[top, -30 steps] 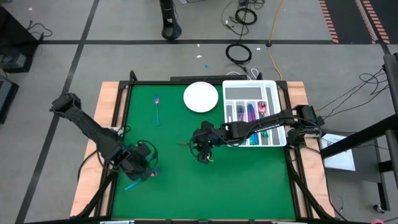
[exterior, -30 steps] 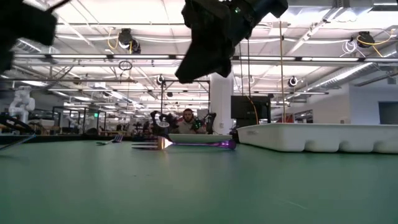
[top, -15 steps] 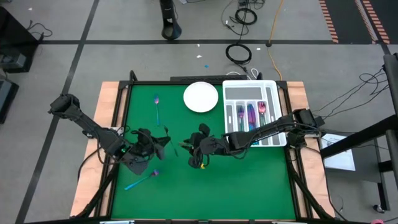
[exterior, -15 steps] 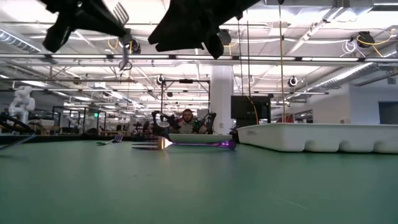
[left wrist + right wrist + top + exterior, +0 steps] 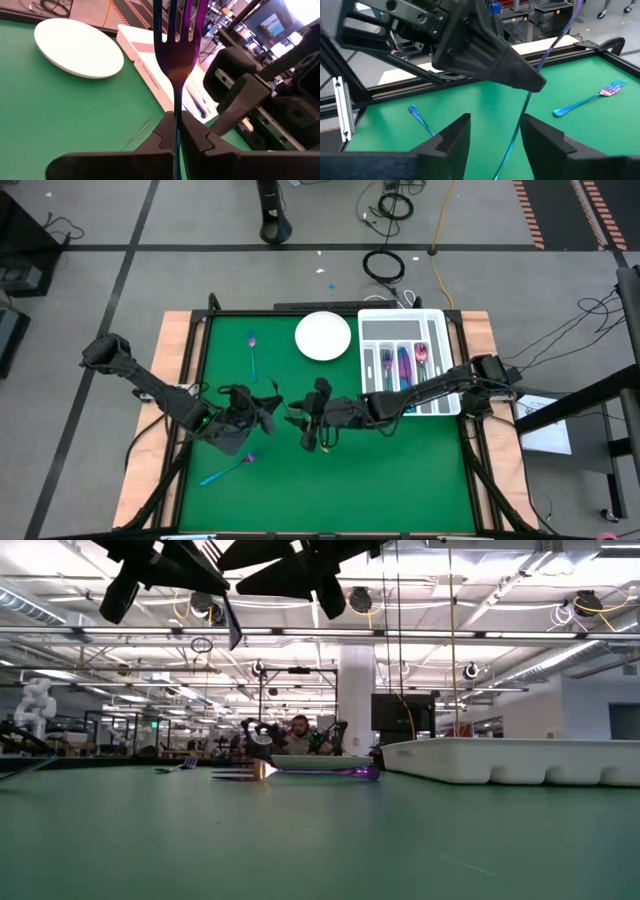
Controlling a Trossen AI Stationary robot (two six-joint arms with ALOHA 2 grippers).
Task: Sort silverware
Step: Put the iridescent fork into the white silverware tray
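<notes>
My left gripper [image 5: 266,416] hovers over the table's middle, shut on an iridescent fork [image 5: 176,55]. The fork's tines point up. In the right wrist view that fork [image 5: 520,125] shows as a thin line running between my right gripper's [image 5: 496,124] open fingers, with a gap on each side. Another fork [image 5: 226,470] lies on the mat at the near left. A fork [image 5: 253,352] lies at the far left. My left gripper pinches the fork's handle just behind the neck [image 5: 175,111] between its two fingers, one on each side of the slim shaft. The fork runs crosswise to the fingers, tines up. It is lifted clear of the mat, about upright.
A white plate [image 5: 323,336] sits at the far middle. The white slotted tray [image 5: 405,330] at the far right holds several pieces of silverware. The mat's near half is bare green apart from the fork at the near left.
My left gripper has risen from the near left of the mat with the fork, gone toward the table's middle and tipped from pointing down to about level. My right gripper has shifted left toward it and tipped up as well. The two now face each other.
</notes>
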